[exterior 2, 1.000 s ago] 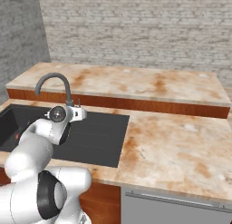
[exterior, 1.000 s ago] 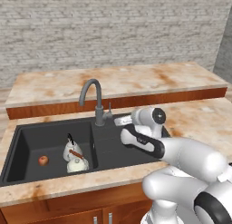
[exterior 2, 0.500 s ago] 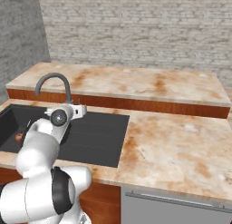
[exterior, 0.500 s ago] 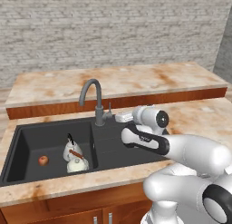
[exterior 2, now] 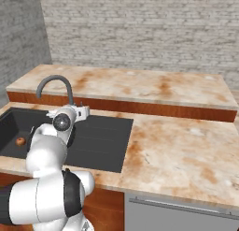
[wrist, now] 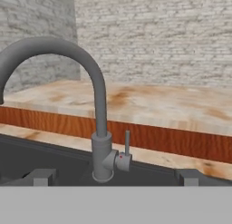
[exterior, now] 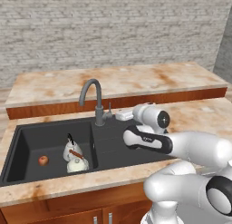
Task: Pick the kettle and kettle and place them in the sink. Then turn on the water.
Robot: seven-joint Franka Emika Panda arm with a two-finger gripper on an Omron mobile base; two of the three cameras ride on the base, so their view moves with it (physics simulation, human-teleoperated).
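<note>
Two whitish kettles lie in the basin of the black sink (exterior: 113, 146): the black-handled kettle (exterior: 70, 148) behind, the reddish-brown-handled kettle (exterior: 78, 163) in front. My gripper (exterior: 122, 114) hovers over the sink's back rim, just right of the grey gooseneck tap (exterior: 93, 98), and points at it. In the hand view the tap (wrist: 97, 105) and its small upright lever (wrist: 127, 143) stand close ahead, between my open fingertips (wrist: 43, 177). No blue stream runs from the spout. From the right, my gripper (exterior 2: 84, 112) sits beside the tap (exterior 2: 56, 85).
A small red apple (exterior: 43, 160) lies at the left of the same basin, also seen as the apple (exterior 2: 20, 141) from the right. The draining board on the right holds nothing. A raised marble ledge (exterior: 122, 80) and a brick wall stand behind the tap.
My hand has shifted only slightly beside the tap, while the arm links behind it have swung. The kettles and the apple have stayed put.
</note>
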